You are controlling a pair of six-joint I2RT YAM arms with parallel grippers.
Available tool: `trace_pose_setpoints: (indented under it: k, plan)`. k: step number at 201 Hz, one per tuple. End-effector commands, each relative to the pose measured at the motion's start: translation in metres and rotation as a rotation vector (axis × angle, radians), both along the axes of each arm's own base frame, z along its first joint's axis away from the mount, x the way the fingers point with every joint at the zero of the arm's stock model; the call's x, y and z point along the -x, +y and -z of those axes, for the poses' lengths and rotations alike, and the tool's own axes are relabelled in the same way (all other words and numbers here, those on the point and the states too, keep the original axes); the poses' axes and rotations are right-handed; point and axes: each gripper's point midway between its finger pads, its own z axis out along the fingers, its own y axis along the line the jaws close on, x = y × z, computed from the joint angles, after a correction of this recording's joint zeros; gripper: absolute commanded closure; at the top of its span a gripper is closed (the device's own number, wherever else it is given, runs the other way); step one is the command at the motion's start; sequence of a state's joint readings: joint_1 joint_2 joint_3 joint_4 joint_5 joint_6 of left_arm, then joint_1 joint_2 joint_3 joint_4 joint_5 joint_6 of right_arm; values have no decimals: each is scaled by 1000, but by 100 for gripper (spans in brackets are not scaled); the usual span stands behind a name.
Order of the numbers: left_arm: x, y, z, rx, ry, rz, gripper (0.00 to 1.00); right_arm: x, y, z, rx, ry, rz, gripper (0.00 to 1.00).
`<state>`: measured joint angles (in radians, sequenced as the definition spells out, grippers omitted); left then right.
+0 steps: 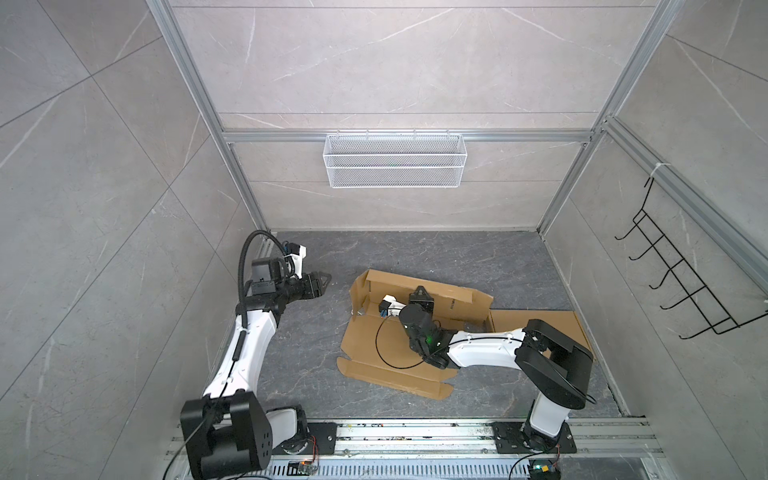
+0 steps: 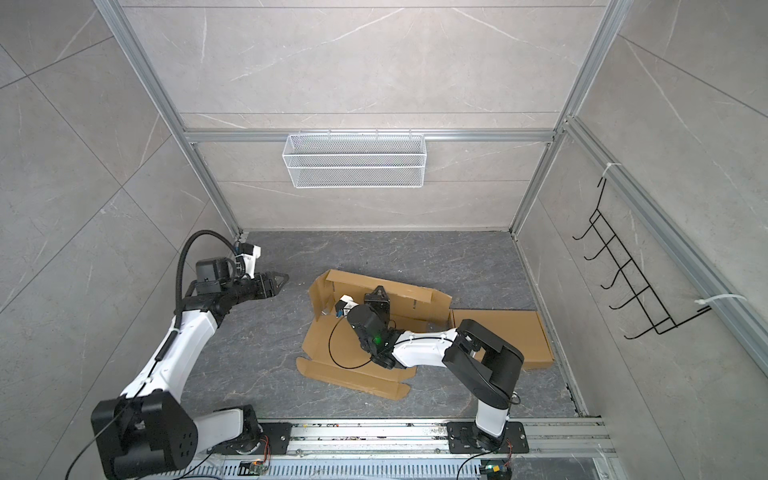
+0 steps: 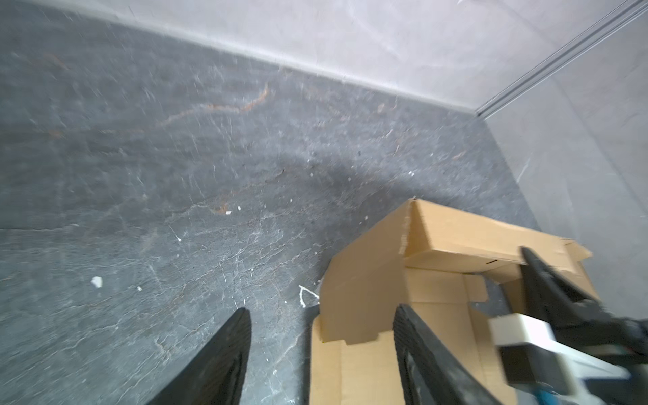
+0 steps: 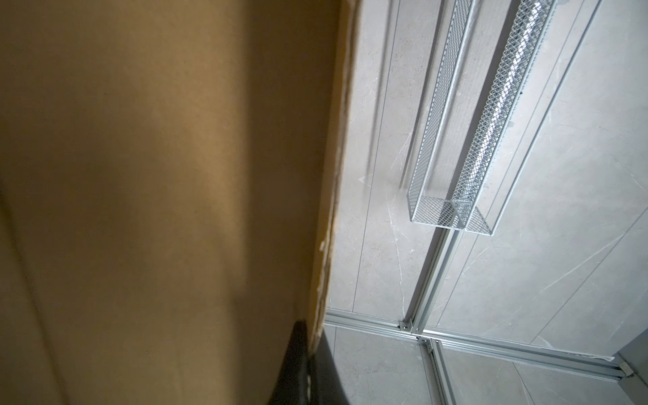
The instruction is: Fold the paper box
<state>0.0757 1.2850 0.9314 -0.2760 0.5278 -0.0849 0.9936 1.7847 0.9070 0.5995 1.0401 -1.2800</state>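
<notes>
Right wrist: right fingers (image 4: 292, 371) pinch paper box (image 4: 157, 175) edge | top views: unclear

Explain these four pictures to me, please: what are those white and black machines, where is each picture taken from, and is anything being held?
They are two robot arms, each ending in a two-fingered gripper. The two wide pictures come from one twin-lens camera looking down on the whole booth; the two close-ups come from small cameras on the arms' wrists. On the grey tabletop lies a half-folded cardboard box, some flaps flat, its far wall raised. The right gripper is shut on that raised wall's edge. The left gripper is open, holding nothing, apart from the box. A wire basket and a black hook rack hang on the walls.
</notes>
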Motion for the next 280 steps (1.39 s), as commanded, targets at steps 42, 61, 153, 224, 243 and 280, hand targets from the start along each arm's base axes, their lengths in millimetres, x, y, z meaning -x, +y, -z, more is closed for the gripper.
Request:
trace_pose_setpoints:
  k: [42,61,153,224,243,280]
  plan:
    - [-15,-60,60,-131,61,231,27,7,4,18,55,70,-75,100]
    - [-4,-71,68,-157,93,293,27,8,5,14,46,65,-79,100]
    - [-22,-111,65,-117,-133,315,27,9,6,19,44,90,-82,100]
    - [-38,-108,75,-144,-197,120,46,8,9,19,36,95,-85,100]
    - [-39,-115,80,-172,-203,95,53,7,10,19,37,95,-85,100]
    - [-42,-114,84,-177,-208,4,66,7,11,16,27,91,-83,100]
